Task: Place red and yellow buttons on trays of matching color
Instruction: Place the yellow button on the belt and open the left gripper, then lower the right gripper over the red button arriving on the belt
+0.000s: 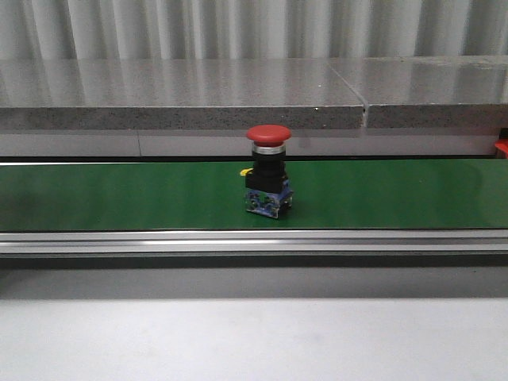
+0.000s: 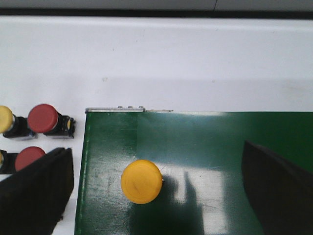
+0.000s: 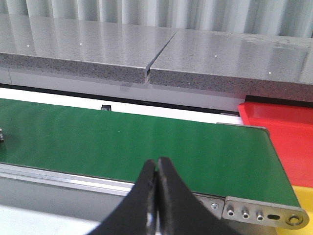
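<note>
Three red buttons [image 1: 268, 133] [image 2: 42, 118] [image 2: 28, 157], three yellow buttons [image 2: 141, 181] [image 2: 5, 119] (one half cropped), one red tray [image 3: 279, 137]

Corrugated metal wall [image 1: 254, 28] runs across the back, pale grey, vertical ribs catching soft light. Below it a speckled grey stone ledge [image 1: 182, 99], split by a narrow seam [image 1: 363, 107]; the seam also shows in the right wrist view, beyond the fingertips. White table surface [image 1: 254, 341] in the foreground, evenly lit. Diffuse overhead light; faint glare streaks on the ledge top.
</note>
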Controlling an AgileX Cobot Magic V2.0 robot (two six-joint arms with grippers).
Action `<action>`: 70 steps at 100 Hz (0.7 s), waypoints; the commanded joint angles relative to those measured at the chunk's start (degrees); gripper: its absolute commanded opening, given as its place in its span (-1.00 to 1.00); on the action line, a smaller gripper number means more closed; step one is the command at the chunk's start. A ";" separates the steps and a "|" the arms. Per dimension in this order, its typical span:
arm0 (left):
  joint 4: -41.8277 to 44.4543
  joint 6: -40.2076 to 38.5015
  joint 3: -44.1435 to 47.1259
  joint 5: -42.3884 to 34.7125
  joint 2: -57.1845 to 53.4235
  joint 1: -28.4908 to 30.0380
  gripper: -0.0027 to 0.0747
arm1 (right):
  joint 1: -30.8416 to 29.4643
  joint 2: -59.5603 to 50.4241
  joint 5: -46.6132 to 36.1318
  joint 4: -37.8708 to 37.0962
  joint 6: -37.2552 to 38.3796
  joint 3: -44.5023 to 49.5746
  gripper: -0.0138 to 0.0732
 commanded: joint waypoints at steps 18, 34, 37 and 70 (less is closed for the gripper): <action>0.34 -0.02 8.01 -9.19 -17.40 -3.84 0.80 | 0.00 -0.55 -4.18 -0.45 -0.06 -0.85 -0.84; -0.03 -0.02 19.18 -15.05 -29.64 -4.55 0.80 | 0.00 -0.55 -4.18 -0.45 -0.06 -0.85 -0.84; -0.03 -0.02 21.14 -15.64 -31.79 -4.55 0.80 | 0.00 -0.55 -4.18 -0.45 -0.06 -0.85 -0.84; -0.03 -0.02 40.48 -17.97 -53.83 -4.55 0.75 | 0.00 -0.55 -4.18 -0.45 -0.06 -0.85 -0.84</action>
